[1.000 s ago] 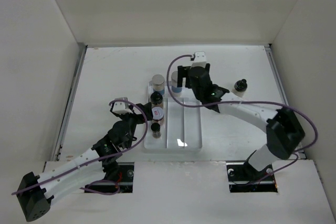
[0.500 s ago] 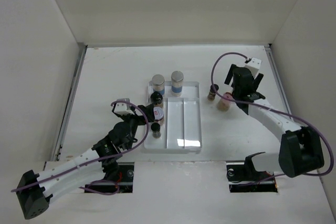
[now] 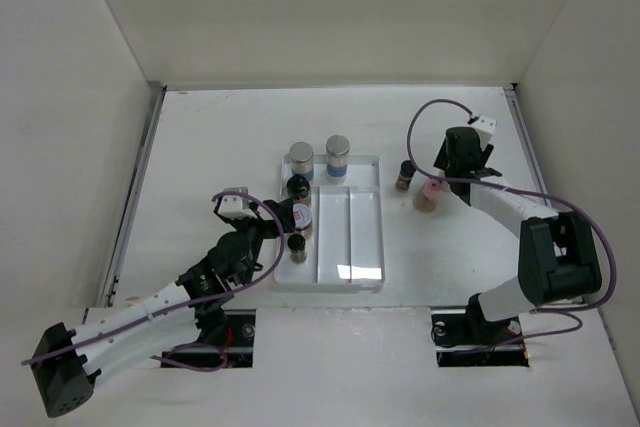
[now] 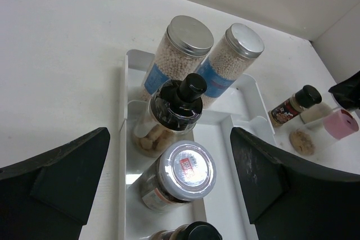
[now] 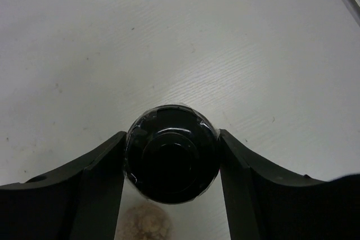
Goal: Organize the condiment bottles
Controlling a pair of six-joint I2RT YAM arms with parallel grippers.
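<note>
My right gripper (image 5: 171, 139) is shut on a black-capped condiment bottle (image 5: 171, 161), a finger pressed against each side of its cap. In the top view that gripper (image 3: 462, 154) covers the bottle at the back right. A small dark-capped bottle (image 3: 405, 175) and a pink-capped jar (image 3: 430, 194) stand just left of it. My left gripper (image 4: 169, 155) hangs open over the clear tray (image 3: 350, 247). The tray's left compartment holds a black-capped bottle (image 4: 183, 105), a silver-lidded jar (image 4: 183, 172) and another black cap (image 4: 194, 231). Two metal-capped, blue-labelled jars (image 3: 300, 157) (image 3: 338, 150) stand at the tray's back edge.
White walls close in the table on the left, back and right. The right wall stands a short way beyond my right gripper. The tray's middle and right compartments (image 3: 365, 232) hold nothing.
My right arm swung from the back of the tray over to the back right, and its gripper closed on the black-capped bottle. The left arm has not moved.
</note>
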